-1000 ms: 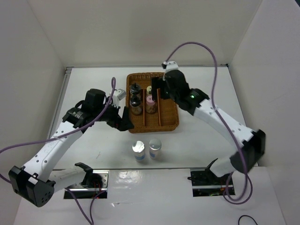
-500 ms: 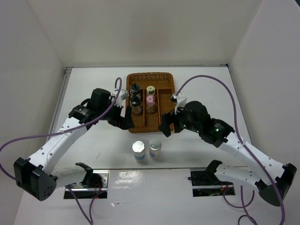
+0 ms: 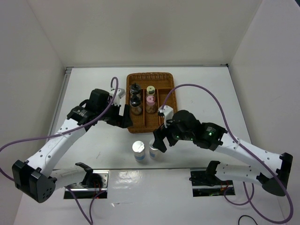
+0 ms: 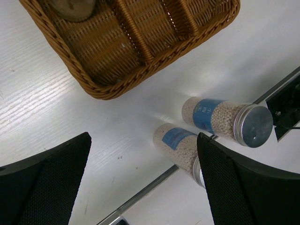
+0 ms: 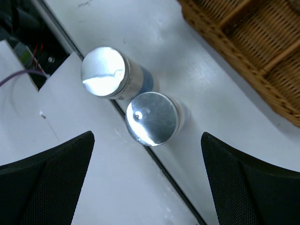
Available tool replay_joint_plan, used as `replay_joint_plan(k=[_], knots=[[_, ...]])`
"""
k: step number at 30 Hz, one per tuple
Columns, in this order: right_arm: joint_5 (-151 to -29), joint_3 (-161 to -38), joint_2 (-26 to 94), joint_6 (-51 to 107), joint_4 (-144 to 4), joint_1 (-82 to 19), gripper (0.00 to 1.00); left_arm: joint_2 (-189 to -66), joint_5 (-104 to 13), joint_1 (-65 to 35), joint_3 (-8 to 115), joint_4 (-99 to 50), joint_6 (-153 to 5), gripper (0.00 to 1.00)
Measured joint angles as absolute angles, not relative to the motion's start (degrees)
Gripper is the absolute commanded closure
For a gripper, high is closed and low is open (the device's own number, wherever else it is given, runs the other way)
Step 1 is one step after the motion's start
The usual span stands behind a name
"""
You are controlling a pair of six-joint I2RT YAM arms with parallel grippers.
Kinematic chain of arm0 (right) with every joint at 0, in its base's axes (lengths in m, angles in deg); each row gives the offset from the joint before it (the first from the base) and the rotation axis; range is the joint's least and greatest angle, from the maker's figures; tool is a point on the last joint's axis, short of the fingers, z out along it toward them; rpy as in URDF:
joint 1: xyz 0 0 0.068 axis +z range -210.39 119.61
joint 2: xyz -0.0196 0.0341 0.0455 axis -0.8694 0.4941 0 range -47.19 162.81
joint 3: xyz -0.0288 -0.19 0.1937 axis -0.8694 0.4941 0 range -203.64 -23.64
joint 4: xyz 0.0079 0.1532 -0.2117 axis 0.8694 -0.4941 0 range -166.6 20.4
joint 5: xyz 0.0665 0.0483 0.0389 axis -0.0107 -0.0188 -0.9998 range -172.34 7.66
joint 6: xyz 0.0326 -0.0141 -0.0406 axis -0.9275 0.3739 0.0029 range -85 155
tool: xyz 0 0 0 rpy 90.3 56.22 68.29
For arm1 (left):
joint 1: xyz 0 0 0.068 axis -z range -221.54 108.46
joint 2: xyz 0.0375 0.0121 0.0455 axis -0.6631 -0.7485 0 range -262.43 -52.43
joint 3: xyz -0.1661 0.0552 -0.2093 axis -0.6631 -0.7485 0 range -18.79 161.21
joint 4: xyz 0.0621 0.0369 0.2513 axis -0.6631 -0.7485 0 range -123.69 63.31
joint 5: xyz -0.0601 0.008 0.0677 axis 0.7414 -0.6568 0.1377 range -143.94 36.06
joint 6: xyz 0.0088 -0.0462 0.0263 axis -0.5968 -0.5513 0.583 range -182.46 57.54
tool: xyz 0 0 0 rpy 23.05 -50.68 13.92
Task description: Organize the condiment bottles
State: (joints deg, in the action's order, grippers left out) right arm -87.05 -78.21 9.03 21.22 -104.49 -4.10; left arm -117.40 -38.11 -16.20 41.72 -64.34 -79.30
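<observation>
A brown wicker divided tray (image 3: 140,75) stands on the white table (image 3: 211,93), towards the far side. In its left compartment two clear jars with black caps (image 3: 135,87) (image 3: 135,100) are set one behind the other. In the middle compartment the clear jar with a pale yellow cap (image 3: 150,89) is placed farther away, and the clear jar with a pink cap (image 3: 150,100) just in front of it. Part of the right compartment is crossed by a purple cable (image 3: 171,91).

Two wider jars with silver caps, blue labels and white granules (image 4: 220,119) (image 4: 180,147) stand upright, just beside each other, on the table between the tray and the near edge. From above, the right one (image 3: 153,150) is partly covered by the right hand (image 5: 147,135). That hand is held over the pair with its fingers spread wide and nothing gripped. In the right wrist view one cap (image 5: 104,71) is washed out by glare, and only a corner of the tray is shown.

The left hand (image 4: 143,138) is held open and empty over the near left corner of the tray. In its view the cap of one silver jar is cut off behind a black finger (image 4: 243,187). A jar base (image 4: 72,7) in the tray is cropped by the top edge; which jar it is cannot be told.
</observation>
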Motion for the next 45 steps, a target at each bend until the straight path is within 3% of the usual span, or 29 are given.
replay_joint_plan(k=[25,37,45], knots=[[-79.5,-81.2,21.6,19.6,-108.2,1.0,0.01,-112.2,-40.4,-16.2,39.4,-64.1,-80.9,0.01],[-78.4,-81.2,25.0,17.6,-107.9,2.8,0.05,-110.9,-41.3,-16.2,38.8,-64.4,-81.1,0.01],[-75.9,-81.2,26.9,16.2,-107.7,3.5,0.14,-110.4,-41.8,-16.2,38.8,-64.4,-82.0,0.01]])
